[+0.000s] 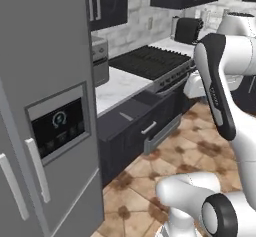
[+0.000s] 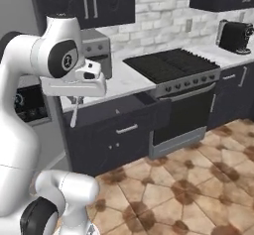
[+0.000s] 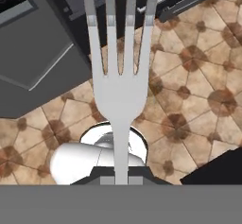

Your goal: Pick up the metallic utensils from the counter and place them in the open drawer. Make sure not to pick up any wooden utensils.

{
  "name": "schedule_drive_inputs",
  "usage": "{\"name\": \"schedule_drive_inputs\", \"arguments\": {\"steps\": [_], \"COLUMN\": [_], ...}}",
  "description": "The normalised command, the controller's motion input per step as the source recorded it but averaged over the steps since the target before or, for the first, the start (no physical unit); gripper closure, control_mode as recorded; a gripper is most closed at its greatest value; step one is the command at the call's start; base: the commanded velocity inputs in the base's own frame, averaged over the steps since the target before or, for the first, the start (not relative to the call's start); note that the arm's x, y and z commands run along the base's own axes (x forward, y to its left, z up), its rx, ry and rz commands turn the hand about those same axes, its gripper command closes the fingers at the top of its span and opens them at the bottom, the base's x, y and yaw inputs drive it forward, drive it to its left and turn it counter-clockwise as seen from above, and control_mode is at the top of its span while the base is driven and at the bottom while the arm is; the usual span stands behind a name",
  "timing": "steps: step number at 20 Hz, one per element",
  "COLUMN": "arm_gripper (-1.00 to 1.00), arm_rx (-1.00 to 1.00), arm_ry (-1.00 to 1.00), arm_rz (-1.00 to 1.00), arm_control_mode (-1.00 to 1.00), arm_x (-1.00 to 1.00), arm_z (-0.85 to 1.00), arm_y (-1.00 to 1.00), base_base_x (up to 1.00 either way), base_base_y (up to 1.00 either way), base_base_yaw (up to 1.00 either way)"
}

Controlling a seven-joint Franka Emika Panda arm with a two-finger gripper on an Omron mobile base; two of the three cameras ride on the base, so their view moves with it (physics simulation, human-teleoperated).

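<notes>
End effector (image 2: pixel 75 101) clenched on fork (image 3: pixel 120 76), prob. above open drawer (image 2: pixel 116 111); brown tile floor (image 2: pixel 198 189).

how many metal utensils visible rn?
1: a fork held in the hand, hanging over the open drawer. Others may be out of view.

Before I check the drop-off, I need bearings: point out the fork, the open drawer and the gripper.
fork (image 3: pixel 119 90): hand view, neck below the tines.
open drawer (image 2: pixel 119 111): right base view, front panel.
gripper (image 2: pixel 76 100): right base view, between fingertips.
</notes>
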Motion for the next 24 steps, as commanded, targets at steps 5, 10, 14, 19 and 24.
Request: {"name": "schedule_drive_inputs", "arguments": {"steps": [5, 10, 14, 19, 24], "arm_gripper": [1.00, 1.00, 1.00, 1.00, 1.00], "arm_rx": [0.00, 0.00, 0.00, 0.00, 0.00], "arm_ry": [0.00, 0.00, 0.00, 0.00, 0.00], "arm_rz": [0.00, 0.00, 0.00, 0.00, 0.00], "arm_control_mode": [1.00, 1.00, 1.00, 1.00, 1.00], "arm_x": [0.00, 0.00, 0.00, 0.00, 0.00], "arm_z": [0.00, 0.00, 0.00, 0.00, 0.00], "arm_y": [0.00, 0.00, 0.00, 0.00, 0.00], "base_base_x": [0.46, 0.19, 0.00, 0.01, 0.27], "base_base_y": [-0.10, -0.40, -0.76, -1.00, -0.91], "base_base_yaw": [0.48, 0.59, 0.49, 0.28, 0.19]}}
